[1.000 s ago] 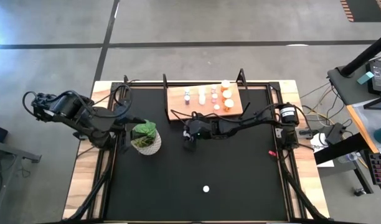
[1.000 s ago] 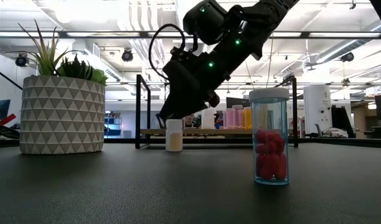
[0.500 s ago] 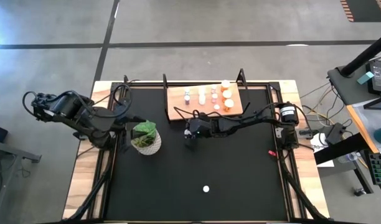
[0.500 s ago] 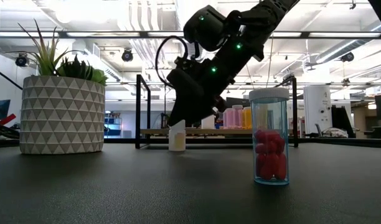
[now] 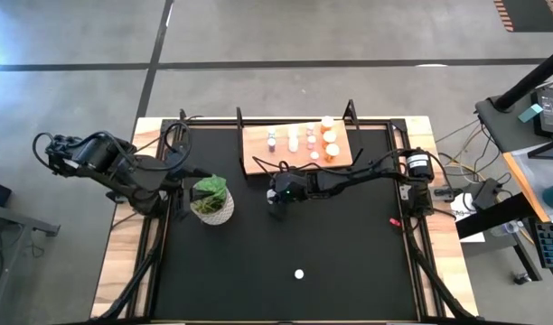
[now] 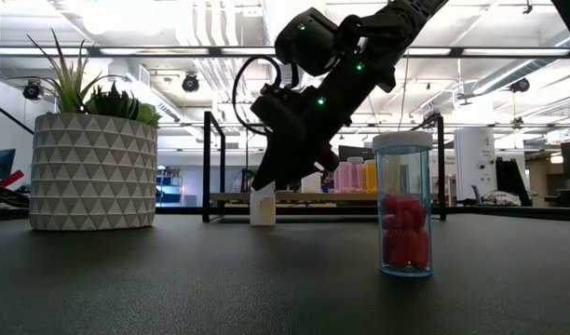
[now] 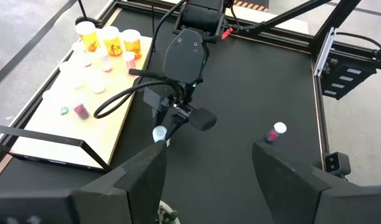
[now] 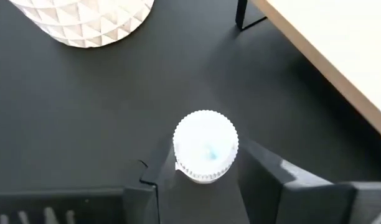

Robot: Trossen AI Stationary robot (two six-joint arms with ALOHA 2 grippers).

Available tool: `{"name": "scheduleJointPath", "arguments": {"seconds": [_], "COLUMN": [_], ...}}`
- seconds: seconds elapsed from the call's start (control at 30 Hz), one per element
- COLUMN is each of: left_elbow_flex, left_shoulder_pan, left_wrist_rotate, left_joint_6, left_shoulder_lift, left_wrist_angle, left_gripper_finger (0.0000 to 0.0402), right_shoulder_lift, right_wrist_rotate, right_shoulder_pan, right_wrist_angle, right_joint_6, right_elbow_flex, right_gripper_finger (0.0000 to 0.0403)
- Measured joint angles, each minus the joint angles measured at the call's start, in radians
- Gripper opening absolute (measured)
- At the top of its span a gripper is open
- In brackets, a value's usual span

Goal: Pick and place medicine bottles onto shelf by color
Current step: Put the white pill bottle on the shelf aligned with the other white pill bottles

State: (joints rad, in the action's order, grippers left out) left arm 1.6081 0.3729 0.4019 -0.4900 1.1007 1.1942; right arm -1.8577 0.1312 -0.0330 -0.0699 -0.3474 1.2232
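Note:
A small white bottle (image 8: pixel 205 152) with a ribbed white cap stands on the black tabletop just in front of the shelf (image 5: pixel 299 152), and my right gripper (image 8: pixel 206 186) is shut on it. Several bottles stand on the shelf board, orange ones (image 5: pixel 331 144) to its right, pink and white ones farther left. A clear bottle of pink-red pills (image 6: pixel 404 205) stands alone near the table's front edge (image 5: pixel 299 273). My left gripper (image 7: pixel 206 186) hangs open, high at the table's left side, holding nothing. My right gripper pinches the white bottle between its two fingers (image 8: pixel 156 183), one on each side just below the cap's rim (image 8: pixel 181 167). The fingers slant down from the table's right. The bottle's base (image 6: pixel 262 221) rests on the tabletop and the bottle leans a little.
A green plant in a white patterned pot (image 5: pixel 211 200) stands left of the held bottle. The shelf's black end frames (image 6: pixel 210 167) rise at its two ends. Bare black tabletop (image 5: pixel 349 244) lies between the shelf and the pink bottle.
My right gripper has tipped down and rolled a little, coming down over the white bottle. The bottle, which stood upright and free below the fingers, now leans slightly with its top hidden by them. Its base has stayed on the table.

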Motion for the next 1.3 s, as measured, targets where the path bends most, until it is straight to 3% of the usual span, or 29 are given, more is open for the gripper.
{"name": "scheduleJointPath", "arguments": {"seconds": [0.3,0.57,0.8,1.3], "left_elbow_flex": [-0.001,-0.001,-0.003,-0.003], "left_shoulder_pan": [0.000,0.000,0.000,0.000], "left_wrist_rotate": [0.000,0.030,0.031,0.050], "left_joint_6": [-0.001,-0.002,-0.002,-0.001], "left_shoulder_lift": [0.000,0.000,0.000,0.000], "left_wrist_angle": [-0.006,-0.007,-0.007,-0.007], "left_gripper_finger": [0.0219,0.0219,0.0219,0.0219], "right_shoulder_lift": [0.124,0.263,0.233,0.180], "right_wrist_rotate": [-0.004,0.236,0.323,0.369], "right_shoulder_pan": [-0.018,-0.099,-0.123,-0.136], "right_wrist_angle": [-0.119,-0.234,-0.336,-0.315], "right_joint_6": [-0.020,-0.198,-0.410,-0.437], "right_elbow_flex": [0.007,0.006,0.003,0.008], "right_gripper_finger": [0.0134,0.0136,0.0136,0.0137]}}
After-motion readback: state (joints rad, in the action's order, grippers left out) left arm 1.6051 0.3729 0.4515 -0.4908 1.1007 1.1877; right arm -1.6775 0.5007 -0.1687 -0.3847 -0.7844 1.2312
